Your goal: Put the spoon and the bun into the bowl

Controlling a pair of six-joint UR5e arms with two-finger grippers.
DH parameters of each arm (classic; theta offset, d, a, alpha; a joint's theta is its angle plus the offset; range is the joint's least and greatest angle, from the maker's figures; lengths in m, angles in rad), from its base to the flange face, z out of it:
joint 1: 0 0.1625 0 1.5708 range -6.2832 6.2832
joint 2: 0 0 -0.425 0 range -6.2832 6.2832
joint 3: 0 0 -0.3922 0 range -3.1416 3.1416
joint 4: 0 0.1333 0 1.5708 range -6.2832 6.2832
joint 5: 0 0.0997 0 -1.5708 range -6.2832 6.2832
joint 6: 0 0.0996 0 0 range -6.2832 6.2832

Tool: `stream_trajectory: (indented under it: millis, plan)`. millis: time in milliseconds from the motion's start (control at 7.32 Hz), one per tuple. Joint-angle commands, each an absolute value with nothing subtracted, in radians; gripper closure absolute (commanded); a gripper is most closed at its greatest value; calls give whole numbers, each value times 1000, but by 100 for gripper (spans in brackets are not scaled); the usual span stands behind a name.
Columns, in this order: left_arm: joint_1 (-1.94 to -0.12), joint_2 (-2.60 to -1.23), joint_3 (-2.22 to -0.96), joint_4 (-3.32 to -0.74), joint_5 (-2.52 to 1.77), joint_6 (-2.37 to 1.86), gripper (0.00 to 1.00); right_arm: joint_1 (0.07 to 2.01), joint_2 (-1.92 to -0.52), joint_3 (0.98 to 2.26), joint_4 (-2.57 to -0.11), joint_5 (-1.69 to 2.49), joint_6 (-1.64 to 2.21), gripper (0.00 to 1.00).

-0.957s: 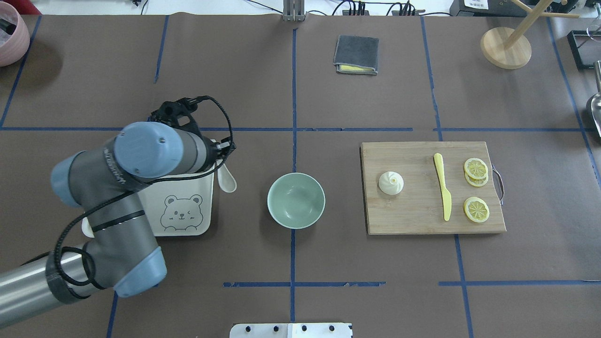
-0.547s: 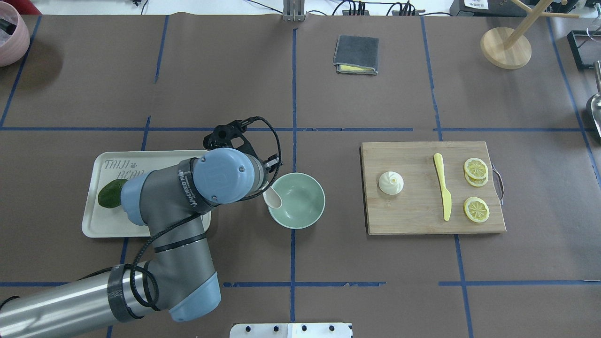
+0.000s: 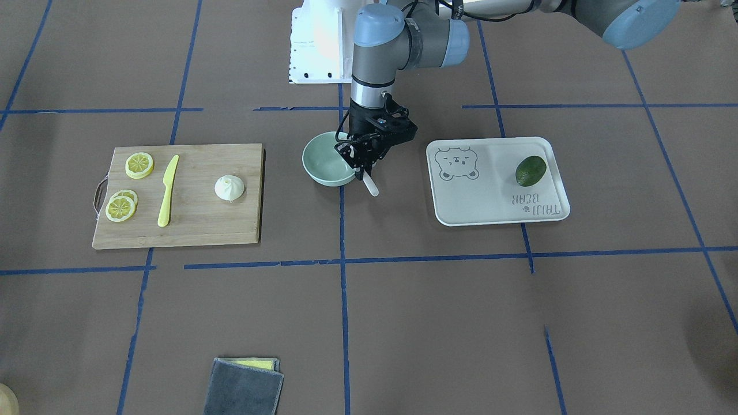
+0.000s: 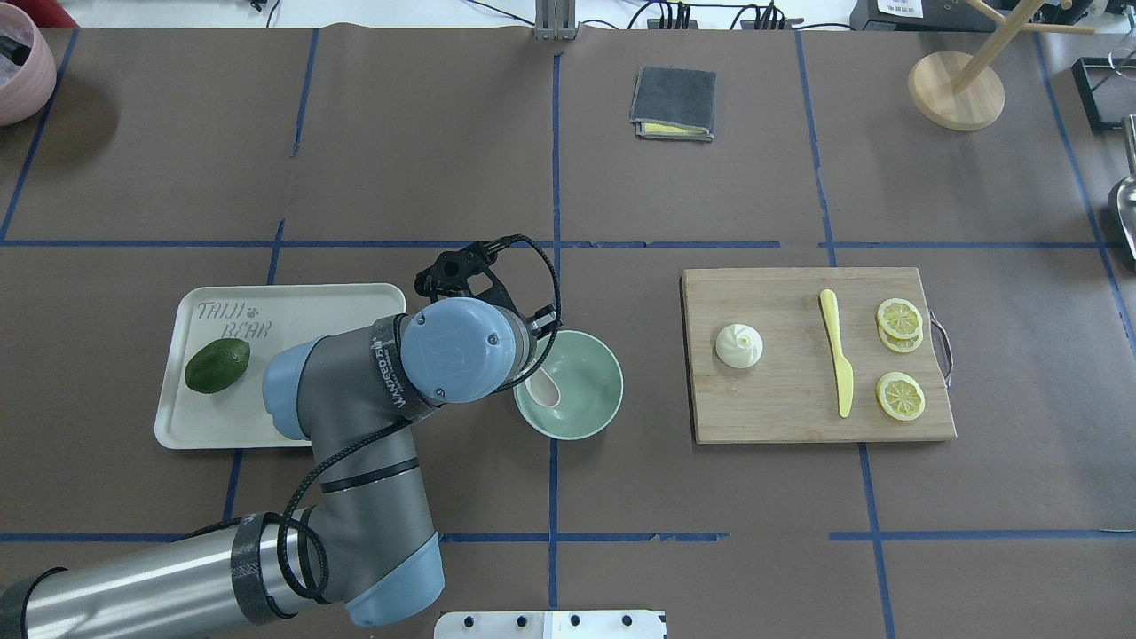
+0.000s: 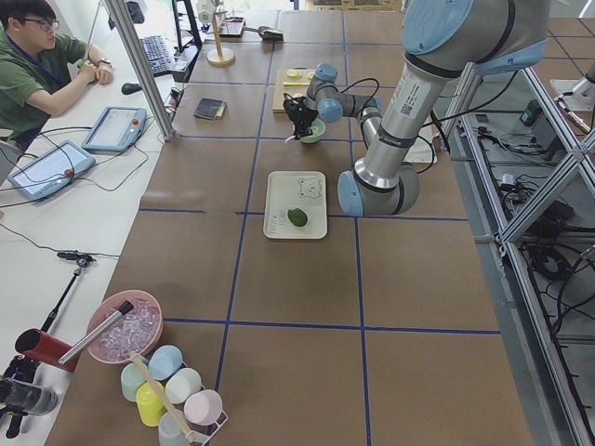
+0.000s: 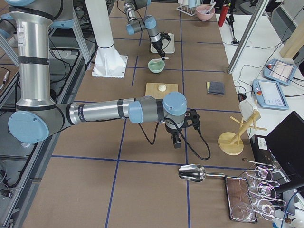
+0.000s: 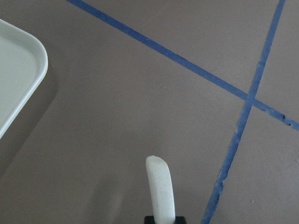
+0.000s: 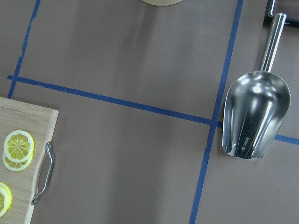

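Observation:
The pale green bowl (image 4: 581, 404) (image 3: 323, 167) stands at the table's middle. My left gripper (image 3: 362, 163) hangs at the bowl's rim, on the tray side, shut on the off-white spoon (image 4: 545, 388). The scoop lies inside the bowl. The handle (image 3: 371, 185) (image 7: 160, 189) sticks out over the rim. The white pleated bun (image 4: 739, 346) (image 3: 229, 188) sits on the wooden cutting board (image 4: 781, 408), apart from both grippers. My right gripper (image 6: 175, 139) shows only in the exterior right view, far from the board. I cannot tell whether it is open or shut.
The bear-print tray (image 4: 204, 426) with a dark green avocado (image 4: 216, 365) lies left of the bowl. A yellow knife (image 4: 837, 351) and lemon slices (image 4: 900, 395) share the board. A grey cloth (image 4: 673, 103) lies at the back. A metal scoop (image 8: 254, 114) lies under the right wrist.
My left arm has swung right from the tray to the bowl with the spoon in its grip. The scoop now sits inside the bowl. The bowl has shifted slightly right.

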State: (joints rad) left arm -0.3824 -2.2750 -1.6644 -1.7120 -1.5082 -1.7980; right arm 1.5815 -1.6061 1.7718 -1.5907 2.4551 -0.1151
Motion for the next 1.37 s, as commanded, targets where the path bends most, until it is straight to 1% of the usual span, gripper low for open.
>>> stream_trajectory:
  millis: [0, 957, 1094, 1230]
  plan:
    - [-382, -2295, -1677, -1707, -1509, -1798, 100, 1582, -1606, 1772, -1591, 2456, -115, 0]
    - [-376, -2295, -1661, -1712, -1508, -1798, 100, 1582, -1606, 1772, -1591, 2459, -115, 0]
    - [-376, -2295, -1663, -1713, -1508, -1796, 82, 1582, -1606, 1772, -1591, 2459, -115, 0]
    - [-374, -2295, -1664, -1713, -1506, -1783, 39, 1582, -1605, 1772, -1591, 2459, -115, 0]
